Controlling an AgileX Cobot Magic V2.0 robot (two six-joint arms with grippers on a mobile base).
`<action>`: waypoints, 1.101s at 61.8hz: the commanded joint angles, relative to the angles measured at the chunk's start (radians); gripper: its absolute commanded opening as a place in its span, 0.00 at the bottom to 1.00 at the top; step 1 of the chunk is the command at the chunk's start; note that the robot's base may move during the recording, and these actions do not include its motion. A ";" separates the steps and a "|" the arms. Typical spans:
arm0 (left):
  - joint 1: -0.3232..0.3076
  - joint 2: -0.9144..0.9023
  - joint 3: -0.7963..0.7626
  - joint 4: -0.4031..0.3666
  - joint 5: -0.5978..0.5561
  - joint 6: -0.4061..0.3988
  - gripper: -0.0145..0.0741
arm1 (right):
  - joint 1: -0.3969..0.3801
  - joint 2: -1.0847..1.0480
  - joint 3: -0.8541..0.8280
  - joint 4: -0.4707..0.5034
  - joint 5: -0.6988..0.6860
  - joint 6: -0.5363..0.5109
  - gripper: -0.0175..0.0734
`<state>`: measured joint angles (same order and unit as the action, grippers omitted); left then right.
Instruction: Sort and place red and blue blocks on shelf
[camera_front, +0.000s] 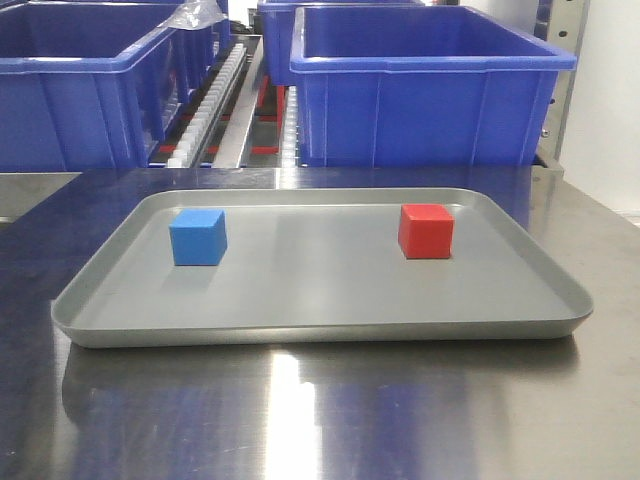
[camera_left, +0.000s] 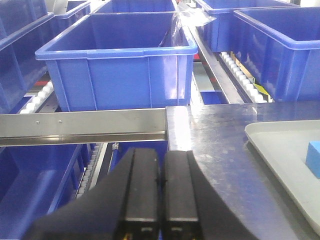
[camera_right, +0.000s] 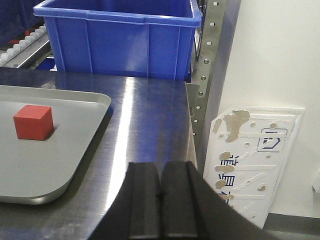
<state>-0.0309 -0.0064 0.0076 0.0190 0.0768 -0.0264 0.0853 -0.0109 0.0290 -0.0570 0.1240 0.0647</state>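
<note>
Steel table (camera_front: 300, 420) bears a grey tray (camera_front: 320, 330); blue block (camera_front: 198, 237) sits left, red block (camera_front: 426, 231) right, well apart; left gripper (camera_left: 161, 180) and right gripper (camera_right: 160, 195) are pinched together, empty.

The blue block (camera_front: 198, 237) is solid blue and the red block (camera_front: 426, 231) solid red; these 2 are plain-faced. The tray (camera_front: 320, 305) is matte grey, the bins (camera_front: 430, 95) deep blue, and the table (camera_front: 300, 420) brushed silver with blue reflections.

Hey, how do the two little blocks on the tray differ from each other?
Colour: blue block versus red block. Place: the blue block sits on the left side of the tray, the red block on the right side. Both are plain cubes of like size, resting flat on it.
</note>
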 joint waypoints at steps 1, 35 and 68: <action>-0.005 -0.020 0.045 -0.006 -0.091 0.000 0.30 | -0.006 -0.020 -0.023 -0.011 -0.099 -0.005 0.25; -0.005 -0.020 0.045 -0.006 -0.091 0.000 0.30 | -0.006 -0.020 -0.023 0.008 -0.094 -0.004 0.25; -0.005 -0.020 0.045 -0.006 -0.091 0.000 0.30 | -0.006 0.252 -0.304 0.070 0.095 -0.005 0.25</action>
<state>-0.0309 -0.0064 0.0076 0.0190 0.0768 -0.0264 0.0853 0.1487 -0.1849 0.0131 0.2836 0.0647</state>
